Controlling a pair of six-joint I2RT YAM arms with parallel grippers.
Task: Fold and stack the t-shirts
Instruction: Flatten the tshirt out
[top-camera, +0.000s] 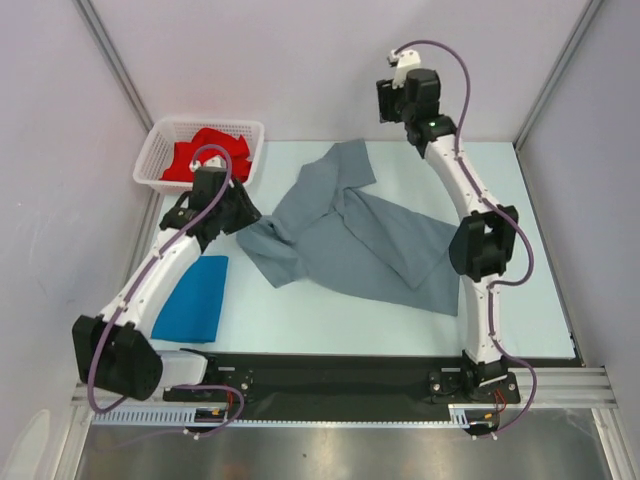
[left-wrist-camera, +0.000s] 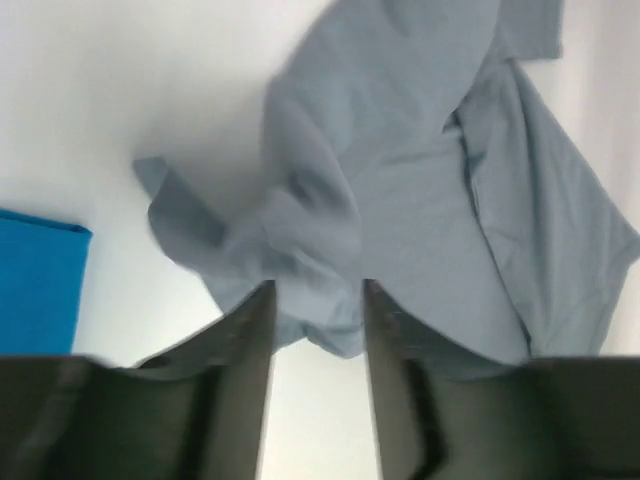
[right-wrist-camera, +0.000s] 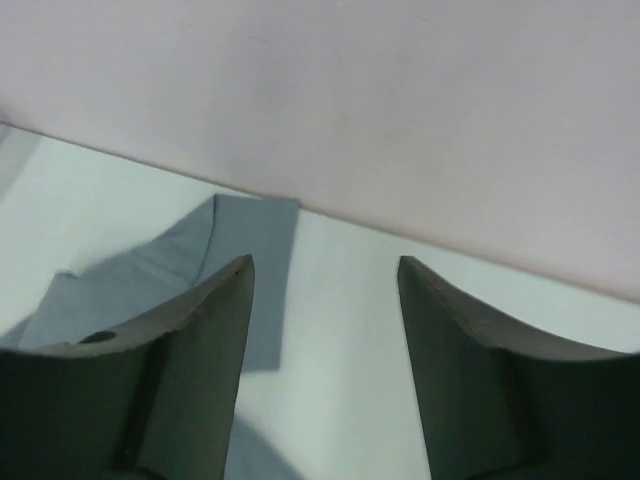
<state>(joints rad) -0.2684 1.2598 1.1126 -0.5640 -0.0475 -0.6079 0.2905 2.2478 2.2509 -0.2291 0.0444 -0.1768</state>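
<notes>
Dark fingers of the left pincer fill the bottom of the left wrist view. They are parted by a moderate gap with nothing clamped between them, and their tips hover well above the rumpled left edge of the slate-grey cloth t-shirt. That shirt lies spread but creased and partly folded over itself across the middle of the pale worktop, one end reaching toward the far edge. Near it on the left, apart from it, a bright blue cloth t-shirt lies folded into a flat oblong beside the left forearm. A red cloth t-shirt is bunched inside the white plastic mesh basket at the far left corner, just behind the left wrist. The left arm runs diagonally from its elbow at the near left corner to above the grey shirt's edge. The right arm arches far forward. The right pincer hangs wide open and empty above the far end of the grey shirt, close to the lilac back wall.
</notes>
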